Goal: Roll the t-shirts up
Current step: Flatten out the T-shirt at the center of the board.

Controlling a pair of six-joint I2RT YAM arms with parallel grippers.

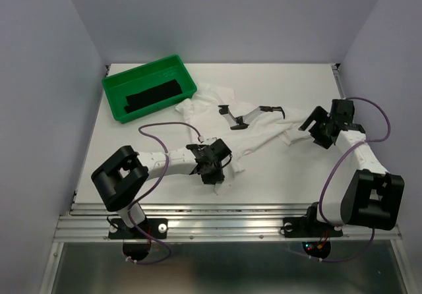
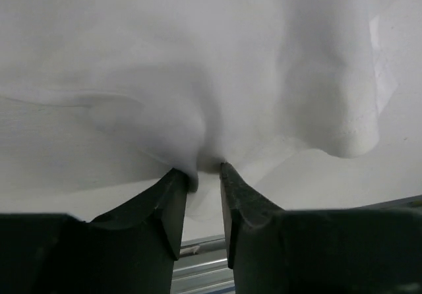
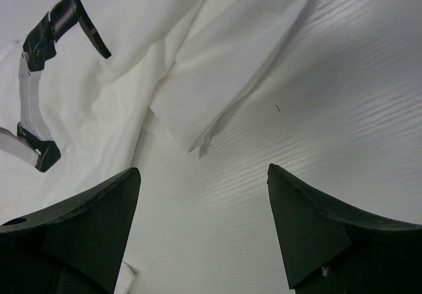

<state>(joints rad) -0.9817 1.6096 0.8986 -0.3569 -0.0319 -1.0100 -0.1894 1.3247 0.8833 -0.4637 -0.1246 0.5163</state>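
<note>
Left gripper (image 2: 204,173): jaws nearly closed, pinching 1 fold of the white t-shirt (image 2: 198,76), I judge to start rolling. Right gripper (image 3: 203,170): jaws wide, empty, above the tabletop (image 3: 343,109).

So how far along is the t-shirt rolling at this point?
Done, apparently: the black t-shirt lies as a compact strip in the green tray, though whether it is rolled or folded is unclear. In hand: the left gripper pinches the near edge of the white t-shirt, which lies spread and rumpled on the table; the right gripper hangs open beside its sleeve. Left: rolling the white one entirely.
</note>
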